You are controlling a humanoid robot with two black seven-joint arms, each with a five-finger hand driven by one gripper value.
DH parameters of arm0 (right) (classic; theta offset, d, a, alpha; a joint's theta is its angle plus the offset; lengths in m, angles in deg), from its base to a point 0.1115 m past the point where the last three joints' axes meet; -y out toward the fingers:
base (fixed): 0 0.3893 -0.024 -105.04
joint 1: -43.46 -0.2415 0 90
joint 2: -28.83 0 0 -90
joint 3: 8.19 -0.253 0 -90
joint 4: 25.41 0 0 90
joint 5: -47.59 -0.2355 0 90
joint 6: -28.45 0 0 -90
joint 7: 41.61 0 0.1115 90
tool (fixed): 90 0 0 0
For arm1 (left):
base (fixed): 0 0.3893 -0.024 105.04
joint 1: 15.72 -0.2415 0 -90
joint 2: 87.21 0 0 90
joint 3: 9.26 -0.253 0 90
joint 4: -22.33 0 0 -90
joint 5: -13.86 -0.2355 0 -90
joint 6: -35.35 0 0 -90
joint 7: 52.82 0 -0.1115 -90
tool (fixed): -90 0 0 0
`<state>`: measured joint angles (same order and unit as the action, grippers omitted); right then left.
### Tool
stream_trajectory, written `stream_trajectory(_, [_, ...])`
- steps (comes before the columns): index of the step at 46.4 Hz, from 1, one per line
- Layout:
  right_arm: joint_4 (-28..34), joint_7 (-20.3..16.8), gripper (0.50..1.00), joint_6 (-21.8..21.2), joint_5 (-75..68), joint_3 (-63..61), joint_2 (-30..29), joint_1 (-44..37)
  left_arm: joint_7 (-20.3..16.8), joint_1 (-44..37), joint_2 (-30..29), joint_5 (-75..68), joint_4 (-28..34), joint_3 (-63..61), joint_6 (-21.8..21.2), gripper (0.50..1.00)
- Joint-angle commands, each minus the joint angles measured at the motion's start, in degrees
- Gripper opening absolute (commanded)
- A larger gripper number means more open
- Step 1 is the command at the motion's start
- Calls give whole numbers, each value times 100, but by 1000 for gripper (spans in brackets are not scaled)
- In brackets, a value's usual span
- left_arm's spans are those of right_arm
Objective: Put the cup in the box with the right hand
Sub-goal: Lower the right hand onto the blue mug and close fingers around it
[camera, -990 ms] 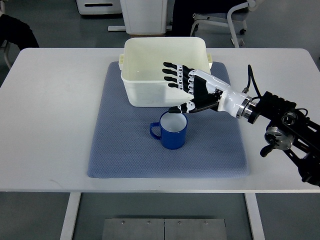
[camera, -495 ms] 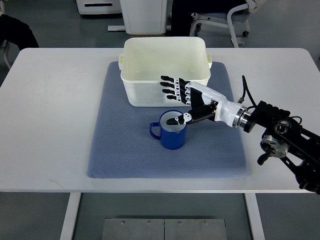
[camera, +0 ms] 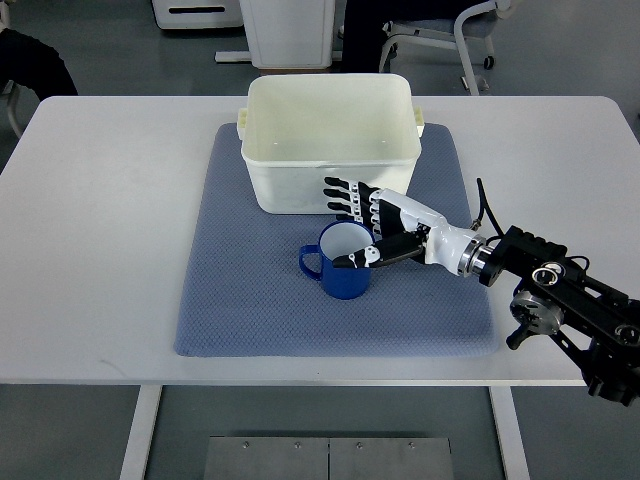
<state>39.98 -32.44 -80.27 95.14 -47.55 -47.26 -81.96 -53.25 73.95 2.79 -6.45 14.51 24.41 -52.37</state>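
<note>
A blue cup (camera: 340,272) with a white inside stands upright on the blue-grey mat (camera: 250,290), handle pointing left. Just behind it sits the empty cream plastic box (camera: 330,140). My right hand (camera: 362,225) reaches in from the lower right and hovers at the cup's right rim. Its fingers (camera: 342,197) are spread flat toward the box's front wall, and the thumb (camera: 352,259) is in front of the cup's near rim, outside the opening. The hand grips nothing. The left arm does not show.
The mat lies on a white table (camera: 100,200). The right arm's black wrist and forearm (camera: 560,300) lie over the table's front right. Chair legs and a white cabinet stand beyond the far edge.
My right hand has dropped, from over the box's front wall to the cup's rim. The thumb now is at the cup's near side, outside it. The cup has not moved.
</note>
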Motion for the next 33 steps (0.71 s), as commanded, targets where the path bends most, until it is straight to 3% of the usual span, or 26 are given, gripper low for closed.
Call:
stream_trajectory(1, [-106,67,998,0,25,8,-11,35,0,7,0,0,0,-1,0,1000])
stream_trajectory(33, [-448,331,991,53,193,166,-230,202,0,7,0,0,0,-1,0,1000])
